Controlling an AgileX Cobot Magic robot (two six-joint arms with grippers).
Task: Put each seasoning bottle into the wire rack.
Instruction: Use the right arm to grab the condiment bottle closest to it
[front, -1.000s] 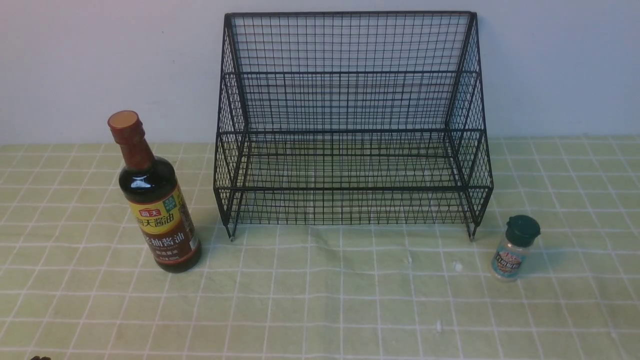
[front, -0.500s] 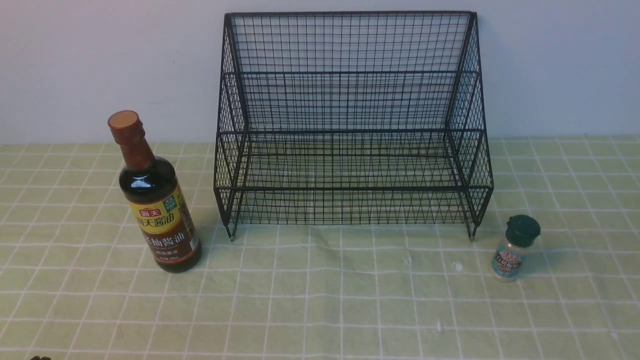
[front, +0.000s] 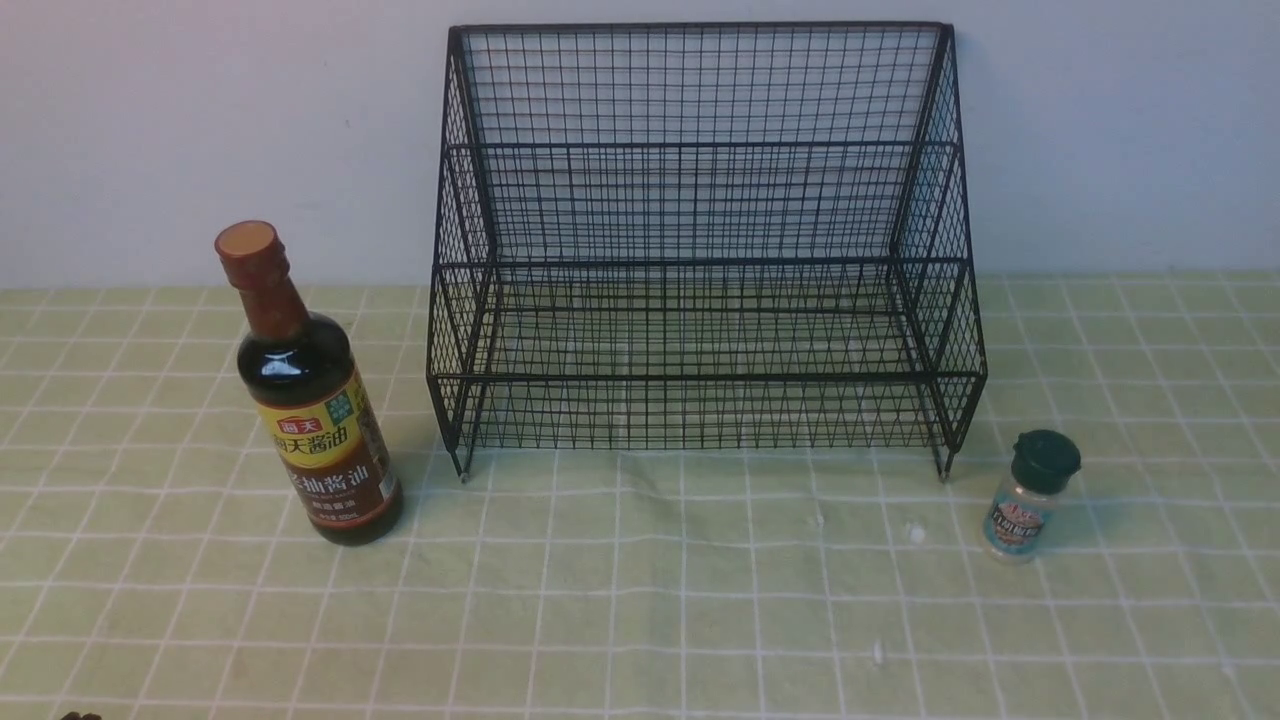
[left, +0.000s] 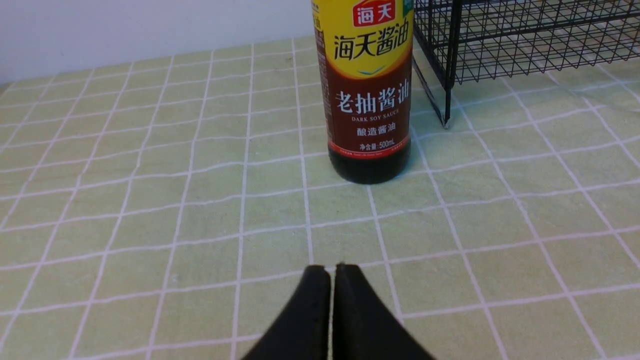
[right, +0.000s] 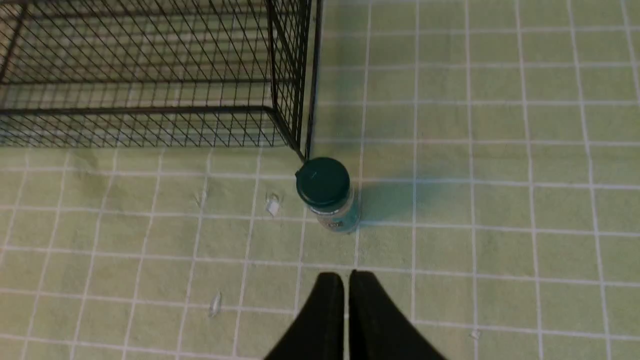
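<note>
While soy-sauce bottle (front: 310, 400) and shaker (front: 1030, 495) are standing outside the wire rack (front: 700, 200), left gripper (left: 332, 272) and right gripper (right: 346, 280) are hovering clenched, each grasping nothing.

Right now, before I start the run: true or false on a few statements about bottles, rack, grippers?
1. Soy bottle stands left of the rack, shaker right of it. True.
2. One bottle is already in the rack. False: both tiers hold nothing.
3. Left gripper and right gripper are shut. True.
4. The left gripper touches the soy bottle. False: bare cloth shows between them.
5. The shaker lies on its side. False: it stands upright.
</note>
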